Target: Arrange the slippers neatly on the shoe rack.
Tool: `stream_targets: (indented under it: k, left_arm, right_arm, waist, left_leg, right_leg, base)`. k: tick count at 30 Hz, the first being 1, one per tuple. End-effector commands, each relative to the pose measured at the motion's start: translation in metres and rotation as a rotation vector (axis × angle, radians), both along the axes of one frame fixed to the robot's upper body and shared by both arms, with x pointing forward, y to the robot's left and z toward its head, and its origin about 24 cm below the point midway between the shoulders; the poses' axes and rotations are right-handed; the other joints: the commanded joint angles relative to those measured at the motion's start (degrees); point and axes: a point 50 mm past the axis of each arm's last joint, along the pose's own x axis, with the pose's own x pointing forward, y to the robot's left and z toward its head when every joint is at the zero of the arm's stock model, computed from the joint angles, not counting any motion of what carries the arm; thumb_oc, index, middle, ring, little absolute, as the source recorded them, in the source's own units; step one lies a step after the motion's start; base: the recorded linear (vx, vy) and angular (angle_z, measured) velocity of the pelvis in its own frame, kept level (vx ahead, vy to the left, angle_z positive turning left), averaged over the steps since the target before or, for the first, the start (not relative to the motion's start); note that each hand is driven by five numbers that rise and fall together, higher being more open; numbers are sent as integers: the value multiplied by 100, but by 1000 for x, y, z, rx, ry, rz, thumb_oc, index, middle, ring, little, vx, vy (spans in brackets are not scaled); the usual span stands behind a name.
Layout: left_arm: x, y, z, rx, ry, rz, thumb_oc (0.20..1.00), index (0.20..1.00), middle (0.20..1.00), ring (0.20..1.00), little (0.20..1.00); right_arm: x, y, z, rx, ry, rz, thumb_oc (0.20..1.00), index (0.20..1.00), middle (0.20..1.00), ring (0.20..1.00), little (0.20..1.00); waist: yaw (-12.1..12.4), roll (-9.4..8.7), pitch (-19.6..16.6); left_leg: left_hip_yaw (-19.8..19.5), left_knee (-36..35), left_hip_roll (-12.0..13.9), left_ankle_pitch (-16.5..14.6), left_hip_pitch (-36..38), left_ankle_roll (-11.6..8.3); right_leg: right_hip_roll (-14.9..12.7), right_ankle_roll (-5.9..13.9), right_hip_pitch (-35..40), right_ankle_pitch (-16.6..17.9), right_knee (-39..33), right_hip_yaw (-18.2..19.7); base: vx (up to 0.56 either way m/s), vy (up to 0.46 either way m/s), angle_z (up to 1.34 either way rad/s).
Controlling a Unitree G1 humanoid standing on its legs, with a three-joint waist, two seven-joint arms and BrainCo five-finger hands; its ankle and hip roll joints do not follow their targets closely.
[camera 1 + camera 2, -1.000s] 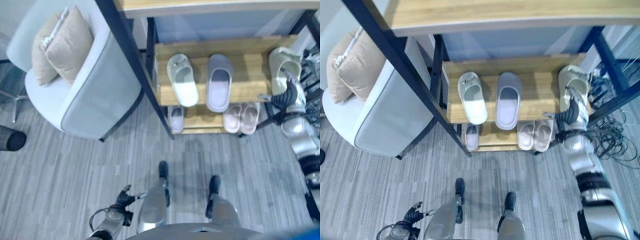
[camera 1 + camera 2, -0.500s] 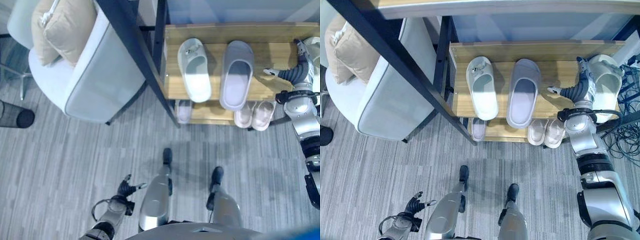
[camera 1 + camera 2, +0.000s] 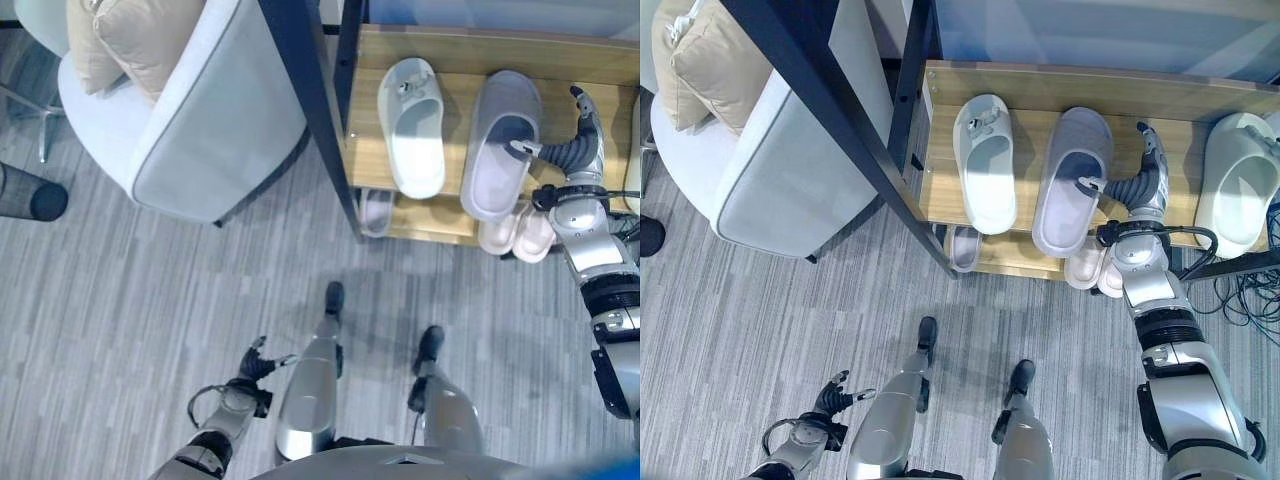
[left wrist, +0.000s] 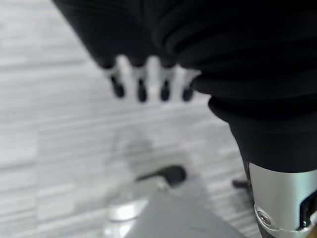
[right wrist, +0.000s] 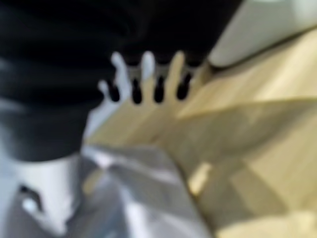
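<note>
While the right hand [image 3: 1137, 180] is reaching over the front edge of the black-framed wooden shoe rack [image 3: 1060, 82], its fingers are lying stretched out and its thumb is pointing toward the lavender-grey closed-toe slipper [image 3: 1071, 180] just beside it; whether the thumb is touching that slipper cannot be told. That hand is grasping nothing. On the rack's wooden shelf, the lavender-grey slipper is lying with its heel jutting past the front edge, and a pale mint closed-toe slipper [image 3: 985, 163] is lying just beside it on the side nearer the armchair, toe toward the back of the rack. A second pale mint slipper [image 3: 1237, 183] is sitting at the far end of the same shelf, well apart from the first, with the right hand between it and the lavender-grey slipper. On the rack's lower shelf, a pair of pale pink slippers [image 3: 517, 232] is showing below the lavender-grey slipper, and a single small pale slipper [image 3: 375, 211] is showing below the mint one. The left hand [image 3: 249, 367] is hanging low over the grey plank floor [image 3: 120, 310], well apart from the rack, fingers relaxed and holding nothing. A light grey armchair [image 3: 190, 120] with two beige cushions [image 3: 125, 35] is standing just beside the rack.
</note>
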Motion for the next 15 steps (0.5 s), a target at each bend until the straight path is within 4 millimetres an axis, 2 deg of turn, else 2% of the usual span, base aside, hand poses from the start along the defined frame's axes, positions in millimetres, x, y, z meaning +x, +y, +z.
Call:
stream_targets:
  k: [1,3,4,5,7,11,15]
  left_arm:
    - [-8,3,-3,62,27,-65,1000,1000,1000,1000,1000]
    - [-9,4,-3,69,28,-61,1000,1000,1000,1000,1000]
    - [-9,5,-3,75,26,-63,1000,1000,1000,1000,1000]
    - [-9,5,-3,74,25,-62,1000,1000,1000,1000,1000]
    - [-10,4,-4,67,30,-62,1000,1000,1000,1000,1000]
    - [-13,-1,-6,73,48,-98,1000,1000,1000,1000,1000]
    - [-13,-3,-7,84,51,-105,1000,1000,1000,1000,1000]
  right_arm:
    - [2,-8,44,-77,-112,-24,1000,1000,1000,1000,1000]
    - [7,-9,47,-64,-99,-34,1000,1000,1000,1000,1000]
    - [8,-8,50,-51,-103,-31,564,564,564,564,564]
    - [9,-11,47,-42,-85,-38,467,467,467,467,467]
    - [10,-13,43,-29,-58,-37,200,200,200,200,200]
    - [8,-20,37,5,-48,-61,200,200,200,200,200]
    - [7,-17,38,33,-98,-70,200,200,200,200,200]
  waist:
    - [184,60,-151]
    - [220,50,-150]
    - [245,51,-153]
    - [277,43,-161]
    - [319,25,-188]
    - [386,9,-252]
    - [391,-39,-254]
  left_leg:
    - [-226,849,-18,-630,-651,-44]
    - [-222,825,-23,-614,-678,-43]
    - [-222,806,-27,-606,-692,-45]
    - [-240,791,-33,-603,-710,-41]
    - [-258,785,-57,-592,-754,-44]
    - [-342,757,-133,-588,-838,-58]
    - [-359,755,-159,-588,-896,-70]
  right_leg:
    - [-431,247,-267,-969,1233,328]
    - [-429,253,-278,-935,1178,327]
    - [-432,257,-277,-911,1125,315]
    - [-437,262,-268,-900,1072,298]
    - [-440,265,-234,-874,971,252]
    - [-455,279,-127,-842,823,121]
    - [-444,283,-111,-802,746,69]
  base:
    - [0,0,0]
    - [0,0,0]
    - [0,0,0]
    - [0,0,0]
    - [18,3,4]
    - [40,18,14]
    - [14,28,11]
